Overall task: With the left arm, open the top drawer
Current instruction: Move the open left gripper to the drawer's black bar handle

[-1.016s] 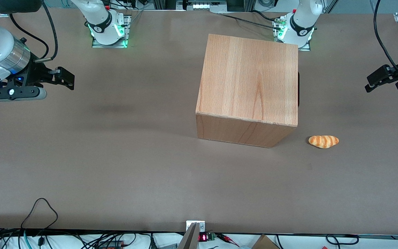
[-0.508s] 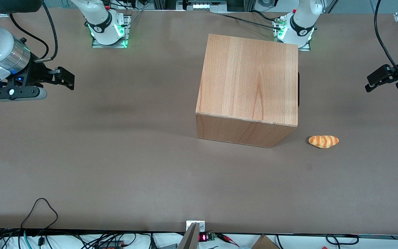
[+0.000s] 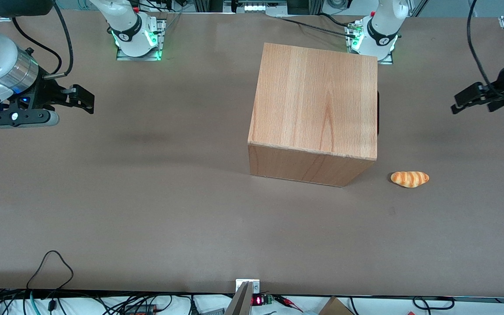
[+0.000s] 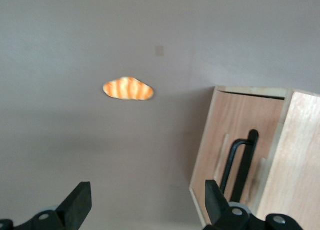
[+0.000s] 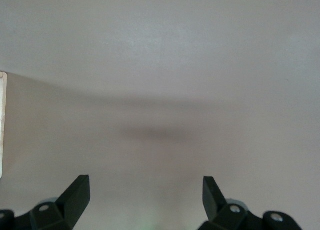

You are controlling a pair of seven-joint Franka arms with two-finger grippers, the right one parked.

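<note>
1. a large light-wood box with a plain plank top (image 3: 317,100) stands on the brown desk (image 3: 147,210), about midway along it and nearer the arm bases than the front camera.
2. the top drawer (image 4: 225,140), a flat wooden front panel with a slim black bar handle (image 4: 242,160), sits in the box face that looks toward the working arm's end of the desk. the panel lies flush with the box, so the drawer reads as fully shut. from the front camera only a thin dark sliver of that handle (image 3: 378,111) peeks past the box edge.
3. a small orange-striped bread roll (image 3: 409,179) lies on the desk beside the box's near corner, apart from it and nearer the front camera than the handle.
4. the left arm's black two-finger pincer (image 3: 458,103) hangs above the desk at the working arm's end, well apart from the box and pointing toward it. its fingers (image 4: 80,202) are spread wide with nothing between them.
5. step in hand, as i judge it: the approach, with no contact made and the pull not begun.
6. the next move calls for carrying the pincer in to the drawer front, lining the spread fingers across the black bar, then pinching it and drawing straight out from the box. the roll sits off that line, so it looks unlikely to interfere.
</note>
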